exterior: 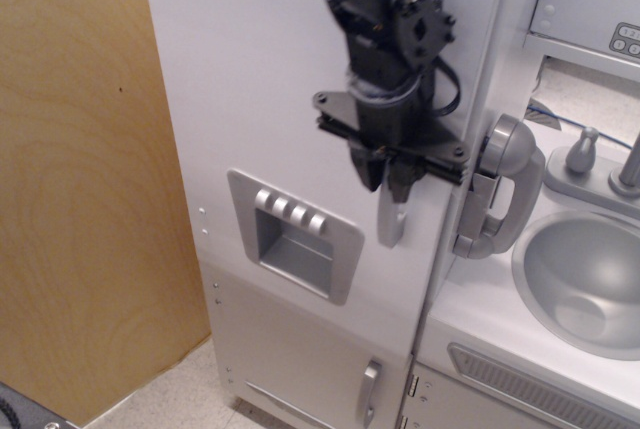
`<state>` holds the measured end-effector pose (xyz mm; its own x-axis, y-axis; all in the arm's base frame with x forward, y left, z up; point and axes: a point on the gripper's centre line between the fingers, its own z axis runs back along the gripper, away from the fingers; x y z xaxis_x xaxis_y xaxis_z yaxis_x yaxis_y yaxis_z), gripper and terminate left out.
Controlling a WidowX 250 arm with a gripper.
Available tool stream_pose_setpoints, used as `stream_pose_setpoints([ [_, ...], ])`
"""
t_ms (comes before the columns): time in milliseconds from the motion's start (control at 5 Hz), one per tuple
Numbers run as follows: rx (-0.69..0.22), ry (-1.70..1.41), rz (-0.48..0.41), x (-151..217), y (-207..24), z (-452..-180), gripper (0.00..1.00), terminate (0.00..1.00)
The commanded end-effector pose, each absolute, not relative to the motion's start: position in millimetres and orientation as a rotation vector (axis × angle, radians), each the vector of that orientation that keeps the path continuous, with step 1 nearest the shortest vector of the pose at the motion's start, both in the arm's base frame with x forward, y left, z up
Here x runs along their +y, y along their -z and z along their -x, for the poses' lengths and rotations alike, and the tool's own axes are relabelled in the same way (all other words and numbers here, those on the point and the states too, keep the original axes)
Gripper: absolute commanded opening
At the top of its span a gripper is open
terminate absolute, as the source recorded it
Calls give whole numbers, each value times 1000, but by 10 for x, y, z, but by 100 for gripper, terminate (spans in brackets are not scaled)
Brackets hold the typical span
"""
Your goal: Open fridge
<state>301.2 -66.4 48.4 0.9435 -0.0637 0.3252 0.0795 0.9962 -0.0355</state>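
A tall plywood panel [85, 179] with light brown grain fills the left side. Below it, a small part of the floor [180, 394] shows, pale and speckled. In the bottom left corner lies a dark object [15, 411], too cut off to tell what it is. On the right stands a toy kitchen: a grey round sink [585, 279] set in a pale counter [480, 319], with a grey tap [630, 164] behind it. A grey phone handset [500, 189] hangs just left of the sink. The light is soft and even.
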Motion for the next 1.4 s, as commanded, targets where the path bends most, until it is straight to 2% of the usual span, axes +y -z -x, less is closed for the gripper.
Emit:
stream_pose_setpoints([
  [0,-372,107,67,-609,-718,-2673,0,0],
  [200,-324,121,77,-513,-724,-2446,0,0],
  [400,-312,174,39,-461,-741,-2177,100,0],
  [600,-174,214,43,-578,-726,-2141,100,0],
  [800,-119,213,32,-831,-683,-2164,100,0],
  [1200,-110,245,62,-1310,-681,-2239,100,0],
])
